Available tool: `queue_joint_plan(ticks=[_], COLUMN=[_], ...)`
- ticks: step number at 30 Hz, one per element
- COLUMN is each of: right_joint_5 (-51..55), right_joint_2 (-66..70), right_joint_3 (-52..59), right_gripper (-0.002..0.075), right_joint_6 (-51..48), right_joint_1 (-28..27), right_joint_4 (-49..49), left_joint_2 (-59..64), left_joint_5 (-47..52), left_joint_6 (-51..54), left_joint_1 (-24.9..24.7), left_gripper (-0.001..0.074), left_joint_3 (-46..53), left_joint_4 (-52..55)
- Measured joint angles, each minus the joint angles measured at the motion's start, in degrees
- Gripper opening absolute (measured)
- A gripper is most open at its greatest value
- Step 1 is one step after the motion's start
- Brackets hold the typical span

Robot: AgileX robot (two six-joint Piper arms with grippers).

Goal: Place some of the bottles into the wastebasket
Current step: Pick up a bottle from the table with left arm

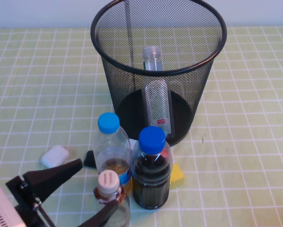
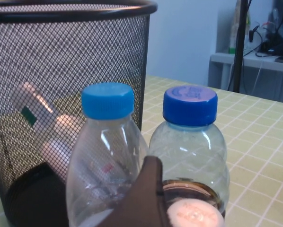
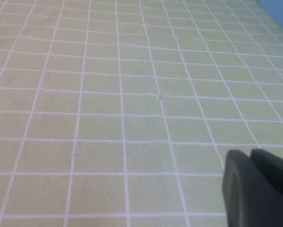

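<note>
The black wire-mesh wastebasket (image 1: 132, 85) stands at the middle back. The tall colourless bottle (image 1: 156, 101) leans inside it, cap end up; it also shows through the mesh in the left wrist view (image 2: 37, 111). The small beige-capped bottle (image 1: 108, 185) with a reddish label stands upright at the front; its cap (image 2: 193, 213) shows in the left wrist view. My left gripper (image 1: 98, 184) is open at the front left, its two black fingers on either side of this small bottle, one finger (image 2: 148, 189) close beside the cap. My right gripper (image 3: 248, 153) is shut and empty over bare tablecloth.
A light-blue-capped bottle (image 1: 110, 149) and a dark cola bottle with blue cap (image 1: 152, 168) stand just behind the small bottle, between it and the wastebasket. A white block (image 1: 55, 156), a black piece (image 1: 89, 159) and a yellow block (image 1: 176, 174) lie around them.
</note>
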Motion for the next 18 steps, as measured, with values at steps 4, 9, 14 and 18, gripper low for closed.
queue_joint_plan(ticks=[4,9,14,18], right_joint_5=[0.00,0.00,0.00,0.00], right_joint_2=[0.00,0.00,0.00,0.00], right_joint_3=[0.00,0.00,0.00,0.00], right_gripper=[-0.0007,-0.0007,-0.0007,-0.0007], right_joint_6=[0.00,0.00,0.00,0.00], right_joint_1=[0.00,0.00,0.00,0.00], right_joint_4=[0.00,0.00,0.00,0.00], left_joint_2=[5.23,10.69,15.64,18.70], left_joint_5=[-4.70,-7.55,-10.86,-13.31], left_joint_6=[0.00,0.00,0.00,-0.07], left_joint_1=[0.00,0.00,0.00,0.00], left_gripper=[0.0668,0.0668,0.0668,0.0668], left_joint_3=[0.00,0.00,0.00,0.00], left_joint_4=[0.18,-0.69,-2.98,-3.24])
